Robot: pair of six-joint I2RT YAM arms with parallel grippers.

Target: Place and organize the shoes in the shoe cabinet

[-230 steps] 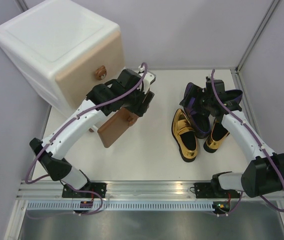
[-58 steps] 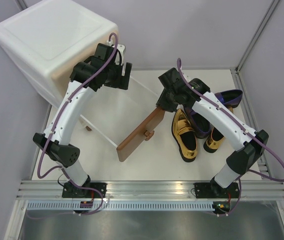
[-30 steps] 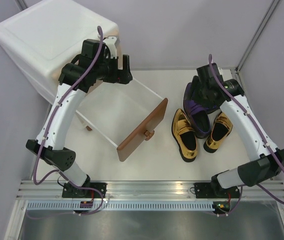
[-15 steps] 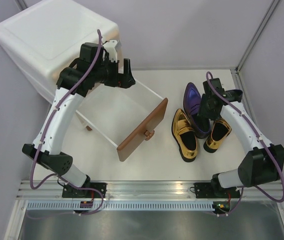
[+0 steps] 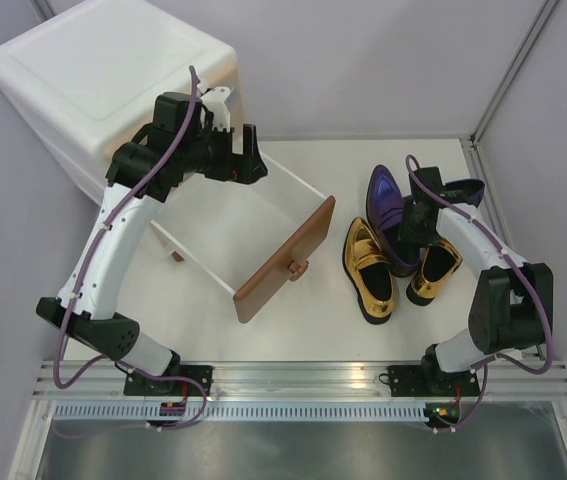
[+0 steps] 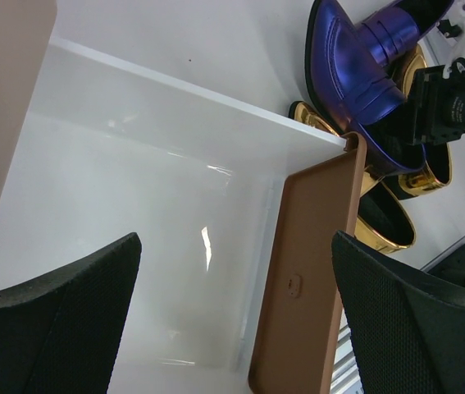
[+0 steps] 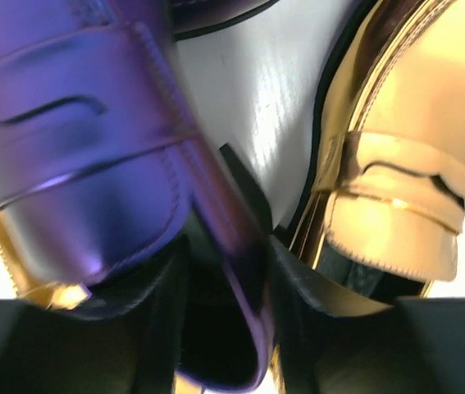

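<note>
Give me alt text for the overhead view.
The right hand straddles the rim of a purple shoe, next to two gold shoes. The white cabinet's brown-fronted drawer is pulled out and empty, with the open left hand over it.

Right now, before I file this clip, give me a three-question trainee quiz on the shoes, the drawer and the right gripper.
1. True or false: the pulled-out white drawer with the brown front panel already holds a shoe.
2. How many shiny gold loafers lie outside that drawer?
3. The right gripper has its jaws either side of which shoe's side wall? A. the glossy metallic purple loafer nearer the drawer; B. a gold loafer; C. no shoe.
Key: 1 false; 2 two; 3 A.
</note>
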